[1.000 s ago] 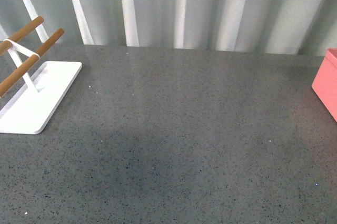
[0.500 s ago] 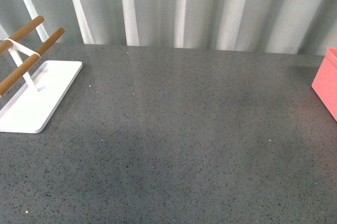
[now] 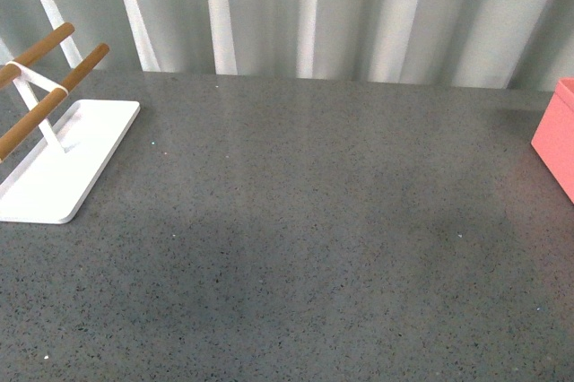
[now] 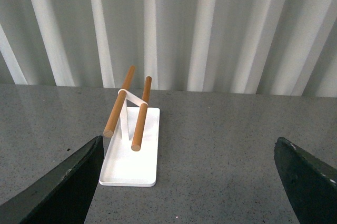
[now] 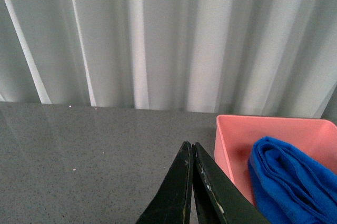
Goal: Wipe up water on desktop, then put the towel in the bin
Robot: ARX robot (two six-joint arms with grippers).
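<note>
The speckled dark-grey desktop fills the front view, and neither arm shows there. At its right edge a corner of the coral-pink bin peeks in. In the right wrist view the bunched royal-blue towel lies inside the bin. My right gripper is shut with nothing held, its tips over the desktop just beside the bin's near wall. My left gripper is open over bare desktop, one finger at each side of the view. No water shows on the surface.
A white tray-base rack with two wooden bars stands at the desktop's far left; the left wrist view shows the rack ahead of the open fingers. A pale corrugated wall runs behind the desktop.
The soft shadow on the near part of the desktop has shifted slightly. Nothing else in the front view has moved.
</note>
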